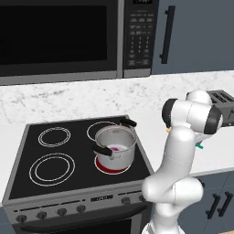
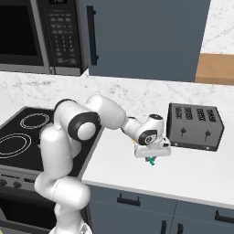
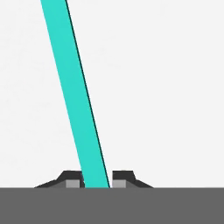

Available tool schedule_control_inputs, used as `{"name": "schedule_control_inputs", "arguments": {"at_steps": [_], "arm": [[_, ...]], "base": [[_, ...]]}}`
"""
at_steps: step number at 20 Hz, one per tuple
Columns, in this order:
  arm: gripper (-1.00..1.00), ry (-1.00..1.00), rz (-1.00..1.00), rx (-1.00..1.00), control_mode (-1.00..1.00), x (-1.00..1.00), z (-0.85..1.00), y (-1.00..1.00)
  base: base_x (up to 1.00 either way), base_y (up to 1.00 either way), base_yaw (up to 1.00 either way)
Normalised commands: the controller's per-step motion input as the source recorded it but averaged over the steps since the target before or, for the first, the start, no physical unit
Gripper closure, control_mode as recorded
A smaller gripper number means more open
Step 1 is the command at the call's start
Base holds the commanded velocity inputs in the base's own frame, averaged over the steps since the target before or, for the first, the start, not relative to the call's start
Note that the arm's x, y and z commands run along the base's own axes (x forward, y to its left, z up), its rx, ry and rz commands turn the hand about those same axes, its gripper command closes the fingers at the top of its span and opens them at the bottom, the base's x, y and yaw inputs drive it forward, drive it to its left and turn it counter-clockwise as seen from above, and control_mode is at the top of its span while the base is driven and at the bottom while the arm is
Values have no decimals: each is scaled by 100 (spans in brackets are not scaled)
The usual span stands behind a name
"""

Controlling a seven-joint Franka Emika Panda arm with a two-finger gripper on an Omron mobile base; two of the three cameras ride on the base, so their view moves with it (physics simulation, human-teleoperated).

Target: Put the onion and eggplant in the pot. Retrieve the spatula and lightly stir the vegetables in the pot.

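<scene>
1. spatula (image 3: 78, 96) lies on the white counter (image 2: 192, 173) to the right of the stove (image 1: 77, 155), just in front of the toaster (image 2: 195, 126); a bit of its teal handle pokes out under the hand in the right base view.
2. gripper (image 3: 96, 179) is clenched on the spatula's handle, one dark finger tip on each side of the teal strip in the hand view.
3. it looks light, thin and stiff, so i'd judge it easy to lift. the smooth handle could twist in a narrow pinch, and a hold partway along the handle seems best.
4. its long axis runs straight away from the fingers in the hand view, leaning slightly to the view's left. the flat head isn't shown, so i can't tell which end points where.
5. pot (image 1: 115, 145) sits on the front right burner, well apart from the hand, with something pinkish, likely the onion (image 1: 116, 148), inside.
</scene>
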Motion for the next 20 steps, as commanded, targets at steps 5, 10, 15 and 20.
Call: {"name": "schedule_control_inputs", "arguments": {"at_steps": [5, 10, 15, 20], "arm": [[100, 0, 0, 0, -100, -11, -15, 0], [100, 0, 0, 0, -100, -16, -10, 4], [100, 0, 0, -4, -100, -5, 71, 22], [100, -10, 2, -13, -100, -22, 100, 33]], "base": [[0, 0, 0], [0, 0, 0], [0, 0, 0], [0, 0, 0]]}}
